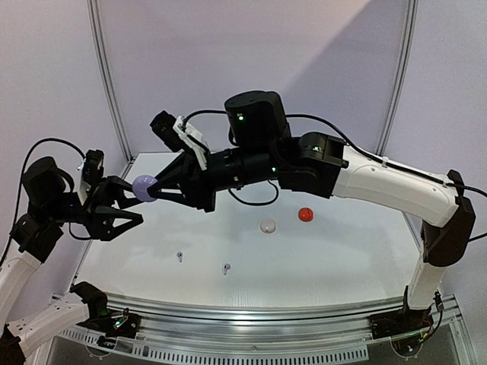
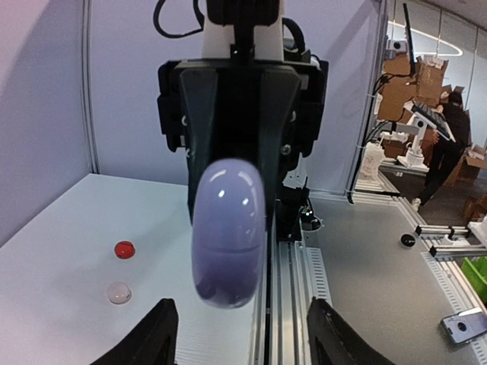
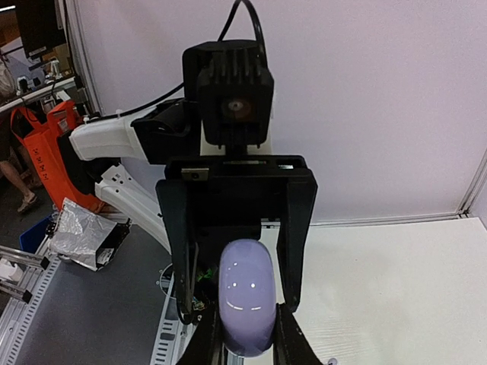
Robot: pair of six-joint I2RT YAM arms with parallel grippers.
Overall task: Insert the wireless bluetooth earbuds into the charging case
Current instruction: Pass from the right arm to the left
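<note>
Nearest on the white surface [image 1: 342, 258] lies one lilac-grey earbud [image 1: 179, 256], with a second earbud [image 1: 226, 268] to its left. Farther back and right sit a white case [image 1: 267, 226] and a red case [image 1: 305, 214], close together. Over the left part of the surface the right pincer [image 3: 248, 338] reaches across from the right, clamped narrow on a lilac case [image 1: 144, 188] held up in the air. Facing it from the left, the left pincer [image 1: 138, 201] stands wide, its fingers [image 2: 156, 334] either side of that case; whether they touch it I cannot tell. Both earbuds rest below and to the right of the two pincers, well apart from them and from the lilac case.
</note>
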